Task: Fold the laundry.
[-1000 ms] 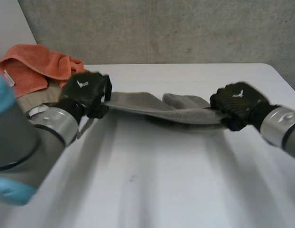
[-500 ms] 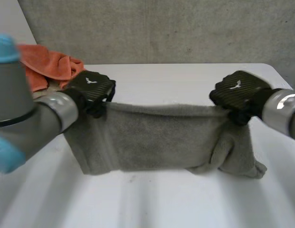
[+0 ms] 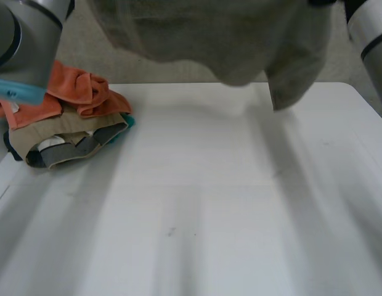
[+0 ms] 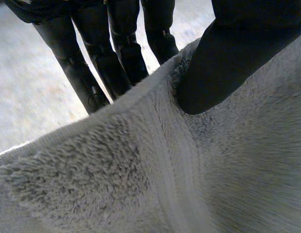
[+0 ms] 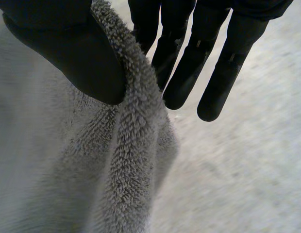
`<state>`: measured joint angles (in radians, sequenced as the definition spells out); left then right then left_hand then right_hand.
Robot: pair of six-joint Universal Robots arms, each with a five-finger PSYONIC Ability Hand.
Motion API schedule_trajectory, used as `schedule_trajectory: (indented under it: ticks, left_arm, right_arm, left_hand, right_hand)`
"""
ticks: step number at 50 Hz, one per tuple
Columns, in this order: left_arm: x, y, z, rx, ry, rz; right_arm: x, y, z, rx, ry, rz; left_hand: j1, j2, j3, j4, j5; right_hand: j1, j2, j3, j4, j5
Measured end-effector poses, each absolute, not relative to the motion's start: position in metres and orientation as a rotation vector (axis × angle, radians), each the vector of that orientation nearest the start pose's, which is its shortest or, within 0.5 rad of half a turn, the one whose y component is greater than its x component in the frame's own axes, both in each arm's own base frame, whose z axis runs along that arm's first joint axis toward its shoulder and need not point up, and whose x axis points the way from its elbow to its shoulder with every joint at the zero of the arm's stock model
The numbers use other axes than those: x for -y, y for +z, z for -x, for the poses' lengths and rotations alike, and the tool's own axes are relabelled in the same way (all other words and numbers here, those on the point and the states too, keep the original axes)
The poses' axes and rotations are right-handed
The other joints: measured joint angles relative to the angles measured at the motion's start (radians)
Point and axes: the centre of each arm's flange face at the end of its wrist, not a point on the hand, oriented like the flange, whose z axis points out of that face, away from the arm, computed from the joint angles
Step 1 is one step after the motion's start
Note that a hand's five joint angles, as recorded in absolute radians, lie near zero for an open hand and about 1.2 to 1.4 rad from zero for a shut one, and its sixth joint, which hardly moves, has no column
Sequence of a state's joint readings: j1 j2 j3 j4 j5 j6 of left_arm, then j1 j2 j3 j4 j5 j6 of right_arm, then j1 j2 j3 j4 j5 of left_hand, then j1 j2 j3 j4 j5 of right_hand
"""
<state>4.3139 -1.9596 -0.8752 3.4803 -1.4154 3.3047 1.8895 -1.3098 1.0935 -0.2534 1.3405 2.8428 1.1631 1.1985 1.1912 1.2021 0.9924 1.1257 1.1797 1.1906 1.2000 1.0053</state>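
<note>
Grey towel (image 3: pixel 203 37) hangs over the table (image 3: pixel 209 203), left hand (image 4: pixel 228 63) and right hand (image 5: pixel 68 53) fingers pinching its edge

Bare lab-like workspace: white table (image 3: pixel 209 203), concrete wall (image 3: pixel 172 73).

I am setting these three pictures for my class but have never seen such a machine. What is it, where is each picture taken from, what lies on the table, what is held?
It is a robot with two arms, each ending in a black hand. The wide picture is taken from behind the arms, looking down at the white table; the left arm is at its left, the right arm at its right. The close pictures come from cameras on the wrists. A pile of laundry, orange cloth on top, lies at the table's left. The left hand and the right hand each pinch an edge of a grey towel, hanging above the table.
</note>
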Motion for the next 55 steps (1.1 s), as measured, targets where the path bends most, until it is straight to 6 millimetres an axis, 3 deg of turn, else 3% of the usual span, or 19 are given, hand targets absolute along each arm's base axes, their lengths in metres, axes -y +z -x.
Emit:
schedule_trajectory:
  ticks: [6,7,11,12,13,15,18,22,30,35,45,55]
  left_arm:
    - [0.332,0.372,0.291,-1.719,-2.845,-0.741]
    - [0.331,0.348,0.290,-1.823,-2.762,-0.770]
    - [0.321,0.288,0.287,-2.046,-2.552,-0.857]
    - [0.314,0.262,0.286,-2.131,-2.457,-0.905]
    - [0.311,0.253,0.286,-2.159,-2.424,-0.924]
    - [0.299,0.223,0.285,-2.239,-2.317,-0.994]
    - [0.283,0.194,0.285,-2.307,-2.209,-1.087]
    - [0.263,0.171,0.284,-2.357,-2.117,-1.191]
    - [0.241,0.172,0.275,-2.381,-2.097,-1.244]
    - [0.233,0.179,0.269,-2.376,-2.117,-1.235]
    - [0.231,0.192,0.260,-2.346,-2.156,-1.195]
    - [0.238,0.200,0.256,-2.319,-2.182,-1.158]
  right_arm:
    - [0.310,0.341,-0.269,-1.639,-2.316,0.979]
    - [0.304,0.317,-0.269,-1.724,-2.229,1.058]
    - [0.287,0.258,-0.265,-1.908,-2.010,1.220]
    - [0.279,0.233,-0.263,-1.977,-1.915,1.278]
    - [0.276,0.223,-0.262,-2.006,-1.873,1.301]
    - [0.268,0.198,-0.258,-2.080,-1.763,1.355]
    - [0.263,0.177,-0.252,-2.153,-1.661,1.396]
    - [0.267,0.174,-0.247,-2.195,-1.630,1.400]
    - [0.287,0.229,-0.245,-2.144,-1.742,1.368]
    - [0.296,0.238,-0.251,-2.117,-1.720,1.434]
    - [0.329,0.204,-0.264,-2.161,-1.672,1.708]
    - [0.364,0.169,-0.266,-2.191,-1.732,1.849]
  left_hand:
    - [0.000,0.000,0.000,0.000,0.000]
    - [0.000,0.001,0.001,0.000,0.000]
    - [0.000,0.001,0.001,0.000,0.000]
    - [0.000,0.001,0.001,0.000,0.000]
    - [0.000,0.001,0.001,0.000,0.000]
    - [0.000,0.001,0.002,0.000,0.000]
    - [0.000,0.001,0.002,0.000,0.000]
    - [0.000,0.001,0.002,0.000,0.000]
    - [0.000,0.001,0.002,0.000,0.000]
    - [0.000,0.001,0.002,0.000,0.000]
    - [0.000,0.001,0.002,0.000,0.000]
    - [0.000,0.001,0.002,0.000,0.000]
  right_hand:
    - [0.000,0.000,0.000,0.000,0.000]
    - [0.000,0.000,0.000,0.000,0.000]
    - [0.000,0.000,0.000,0.000,0.000]
    - [0.000,0.000,0.000,-0.001,0.000]
    - [0.000,0.000,-0.001,-0.002,0.000]
    - [-0.234,-0.269,-0.267,-0.272,-0.244]
    - [-0.629,-0.663,-0.655,-0.662,-0.665]
    - [-0.884,-0.945,-0.953,-0.962,-0.944]
    - [-0.896,-0.970,-0.983,-0.992,-0.958]
    - [-0.896,-0.967,-0.980,-0.990,-0.957]
    - [-0.649,-0.707,-0.717,-0.725,-0.700]
    - [-0.639,-0.695,-0.702,-0.708,-0.681]
